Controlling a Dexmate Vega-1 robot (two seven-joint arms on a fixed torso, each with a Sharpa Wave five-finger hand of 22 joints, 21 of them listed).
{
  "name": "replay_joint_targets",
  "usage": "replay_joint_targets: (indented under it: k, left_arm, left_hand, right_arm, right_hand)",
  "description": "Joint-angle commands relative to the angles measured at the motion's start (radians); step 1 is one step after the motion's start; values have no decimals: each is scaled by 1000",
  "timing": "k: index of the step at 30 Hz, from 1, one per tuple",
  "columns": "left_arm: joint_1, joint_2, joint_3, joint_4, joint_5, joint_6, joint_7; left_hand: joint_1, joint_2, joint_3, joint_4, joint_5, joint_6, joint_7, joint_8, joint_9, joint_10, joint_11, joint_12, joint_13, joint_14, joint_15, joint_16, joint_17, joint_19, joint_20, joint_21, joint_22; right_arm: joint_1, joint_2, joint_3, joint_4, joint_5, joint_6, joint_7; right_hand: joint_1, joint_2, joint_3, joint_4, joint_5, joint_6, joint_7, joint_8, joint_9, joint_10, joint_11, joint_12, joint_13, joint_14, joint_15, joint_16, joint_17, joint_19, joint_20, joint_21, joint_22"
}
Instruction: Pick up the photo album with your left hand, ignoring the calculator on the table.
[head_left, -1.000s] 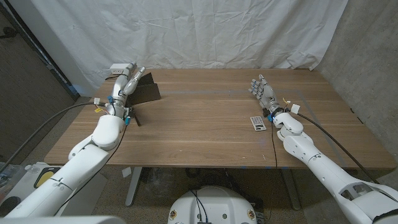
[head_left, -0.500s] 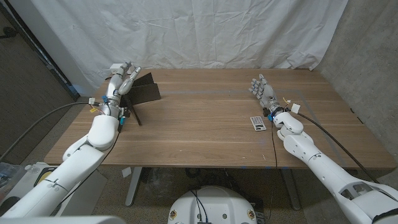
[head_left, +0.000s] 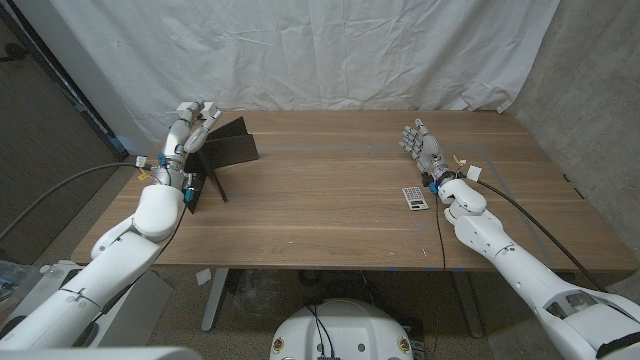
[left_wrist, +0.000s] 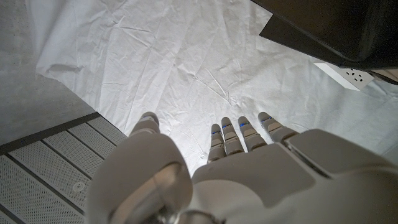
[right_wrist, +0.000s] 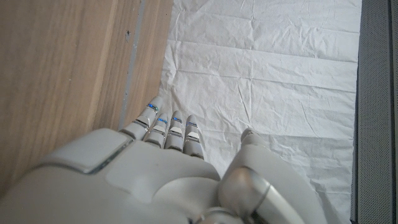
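Spanning most of the head view, the wooden counter (head_left: 330, 200) carries very little. Its biggest item is the dark photo album (head_left: 228, 143), standing propped open like a tent near the far left corner, with its left cover dropping toward the left edge. My left hand (head_left: 190, 128) is raised just beside that left cover, fingers spread and holding nothing; from the head view I cannot tell whether any fingertip touches the album. My left wrist view shows those fingers (left_wrist: 239, 137) apart against the white backdrop, with the album's dark edge just ahead of them. My right hand (head_left: 422, 144) stands upright toward the right side of the counter, fingers loosely apart and empty. Smallest is the calculator (head_left: 414, 197), lying on the counter near my right wrist, well apart from the album.

I judge the grasp is not yet made. My worry is that the album stands tented and close to the left edge: a push from my fingers could fold it flat, slide it, or tip it off the counter before I close on a cover.
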Motion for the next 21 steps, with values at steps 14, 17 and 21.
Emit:
replay_joint_targets:
  k: [14,17,21]
  left_arm:
    - [8,43,-18,-71,91,221,54]
    - [12,44,-24,-85,88,253,54]
    - [10,47,-28,-98,85,284,52]
  left_hand:
    - [29,3,4,-15,9,8,-3,1,5,12,-5,-2,5,8,-54,5,3,4,-130,0,0]
    - [33,3,5,-17,10,7,-3,0,5,13,-6,-3,5,10,-55,5,3,5,-127,0,0]
    - [38,4,6,-20,11,5,-2,-2,6,10,-1,-5,5,15,-50,6,3,7,-125,-1,0]
  right_arm:
    - [-46,-67,21,-123,-14,-61,-73]
    - [-52,-75,25,-132,-12,-67,-78]
    - [-54,-81,29,-135,-6,-73,-75]
  right_hand:
    - [0,7,0,-4,-7,9,-1,3,4,11,2,4,3,6,1,3,4,14,-28,-5,6]
    - [0,7,0,-4,-7,10,-1,3,4,12,1,4,3,6,0,3,4,14,-28,-6,6]
    - [-1,7,-1,-4,-7,9,-1,3,4,11,1,4,3,6,0,2,4,15,-28,-7,6]
